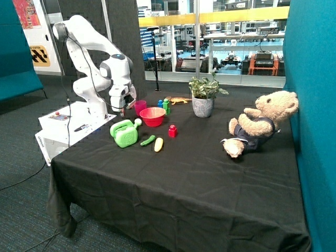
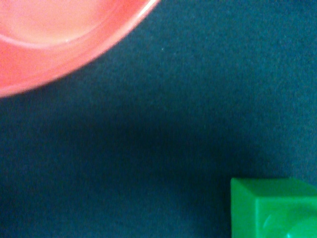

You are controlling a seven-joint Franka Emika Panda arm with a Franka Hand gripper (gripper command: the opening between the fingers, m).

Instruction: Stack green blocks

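Near the table's back edge we see the gripper (image 1: 123, 109) low beside the pink cup (image 1: 140, 107), its opening impossible to judge, and a green block (image 1: 166, 104) behind the red bowl (image 1: 152, 116).

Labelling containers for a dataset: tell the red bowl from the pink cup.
The red bowl is red, wide and shallow; the pink cup is pink, narrower and taller. The bowl stands nearer the watering can; the cup sits behind it, close by the gripper. Both stand upright, open-topped, on the black cloth.
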